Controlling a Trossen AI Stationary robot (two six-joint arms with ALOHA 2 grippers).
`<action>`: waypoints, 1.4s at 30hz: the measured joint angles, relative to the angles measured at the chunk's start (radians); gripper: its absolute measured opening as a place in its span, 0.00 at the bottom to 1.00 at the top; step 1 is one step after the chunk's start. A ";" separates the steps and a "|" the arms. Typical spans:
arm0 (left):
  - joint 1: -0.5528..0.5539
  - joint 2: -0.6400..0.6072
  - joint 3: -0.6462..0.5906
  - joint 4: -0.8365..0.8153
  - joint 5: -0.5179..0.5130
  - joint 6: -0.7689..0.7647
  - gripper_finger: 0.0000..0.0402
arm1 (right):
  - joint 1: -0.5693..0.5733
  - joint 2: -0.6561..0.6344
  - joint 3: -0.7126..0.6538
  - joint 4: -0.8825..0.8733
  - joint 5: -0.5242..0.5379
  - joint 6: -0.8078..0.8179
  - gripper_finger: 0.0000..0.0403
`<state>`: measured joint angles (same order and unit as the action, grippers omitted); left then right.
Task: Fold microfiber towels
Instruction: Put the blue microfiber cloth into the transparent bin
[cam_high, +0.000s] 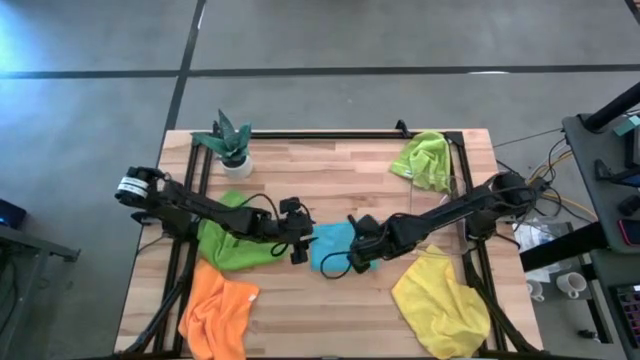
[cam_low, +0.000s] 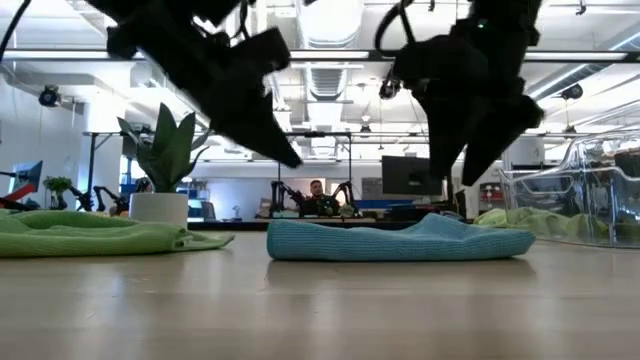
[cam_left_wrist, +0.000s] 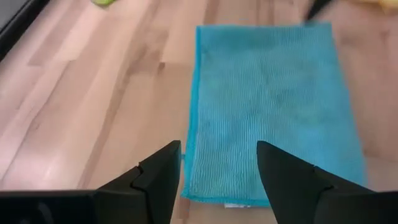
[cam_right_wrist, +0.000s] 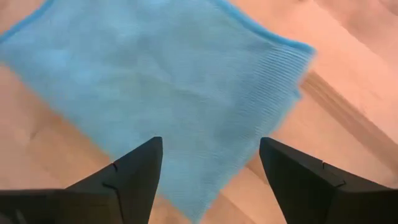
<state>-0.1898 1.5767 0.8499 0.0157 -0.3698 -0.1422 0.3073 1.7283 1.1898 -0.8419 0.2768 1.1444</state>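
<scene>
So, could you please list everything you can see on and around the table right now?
blue towel: one, folded, table centre, under both grippers
darker green towel: one, left of centre
orange towel: one, front left corner
yellow towel: one, front right
lime green towel: one, back right
potted plant: one, green, back left
left gripper: open above the blue towel
right gripper: open above the blue towel

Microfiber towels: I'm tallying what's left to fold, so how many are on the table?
5. Blue towel at the middle, between both grippers; darker green towel left of it; orange towel front-left; yellow towel front-right; lime green towel back-right. None seems hidden.
</scene>
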 joint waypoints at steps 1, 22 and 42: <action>0.000 0.019 -0.002 0.017 0.001 0.018 0.49 | 0.000 -0.010 -0.016 0.004 0.004 0.033 0.66; 0.000 0.226 0.010 0.104 0.051 0.052 0.49 | -0.087 -0.128 -0.306 0.299 -0.079 0.295 0.74; 0.007 0.221 0.010 0.103 0.051 0.073 0.49 | -0.176 0.072 0.083 -0.066 -0.260 -0.228 0.71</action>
<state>-0.1829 1.7981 0.8598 0.1191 -0.3185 -0.0691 0.1309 1.8008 1.2724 -0.9082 0.0167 0.9169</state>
